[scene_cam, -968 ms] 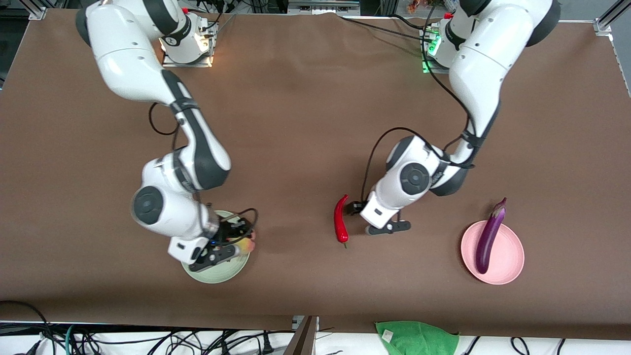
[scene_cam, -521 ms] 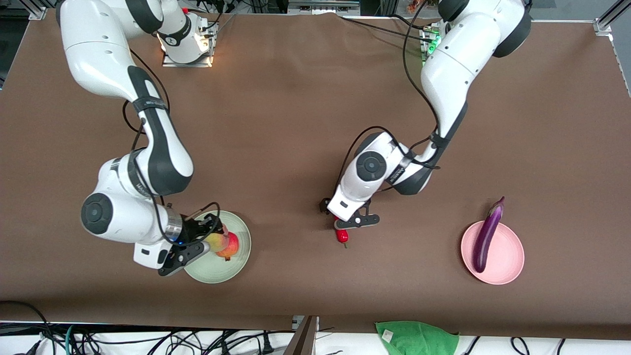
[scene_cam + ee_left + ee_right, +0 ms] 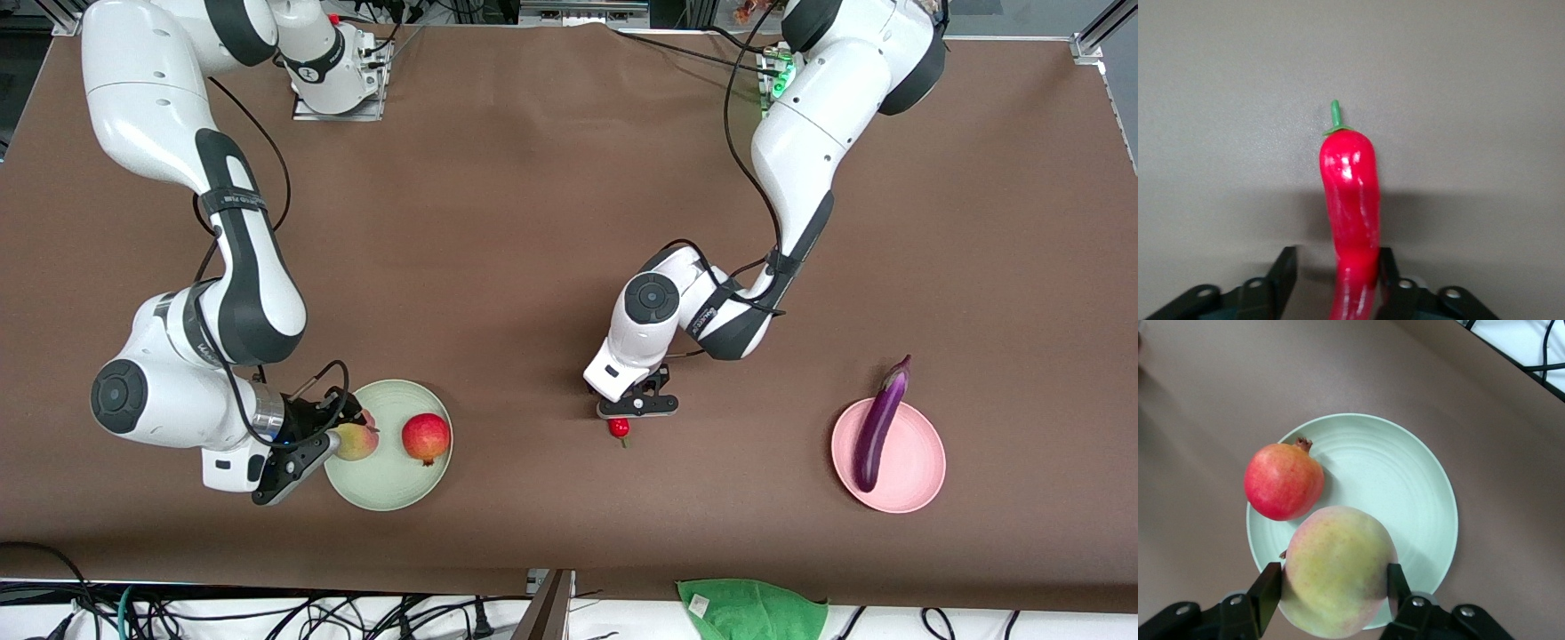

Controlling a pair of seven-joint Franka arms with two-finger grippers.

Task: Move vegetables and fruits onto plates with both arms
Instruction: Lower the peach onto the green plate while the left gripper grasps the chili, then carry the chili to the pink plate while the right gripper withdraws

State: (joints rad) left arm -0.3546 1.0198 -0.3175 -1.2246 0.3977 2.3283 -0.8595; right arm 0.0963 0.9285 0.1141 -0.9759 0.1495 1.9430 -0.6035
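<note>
Progress is well past the halfway mark, judging by how things lie. Nearest the front camera, the pink plate (image 3: 916, 484) at the left arm's end of the table is seen to carry the eggplant (image 3: 880, 425), whose stem end overhangs the rim. At the right arm's end, the mint green plate (image 3: 382, 489) carries the pomegranate (image 3: 426, 437), which rests free near the rim. The peach (image 3: 356, 441) is held over the same plate by the right gripper (image 3: 333, 436), its fingers (image 3: 1268, 590) being pressed against the fruit's two sides; in the right wrist view the peach hangs just beside the pomegranate, and whether they touch cannot be told. Release of the peach is judged to be all that remains on this side.

Slightly farther from the camera, near the table's middle, the red chili pepper (image 3: 619, 428) lies on the brown table (image 3: 533, 178), well apart from both plates. It is straddled by the left gripper (image 3: 637, 407), whose jaws are closing about its lower body; a firm grip cannot be confirmed. Its lift and carry to a plate are judged still outstanding.
</note>
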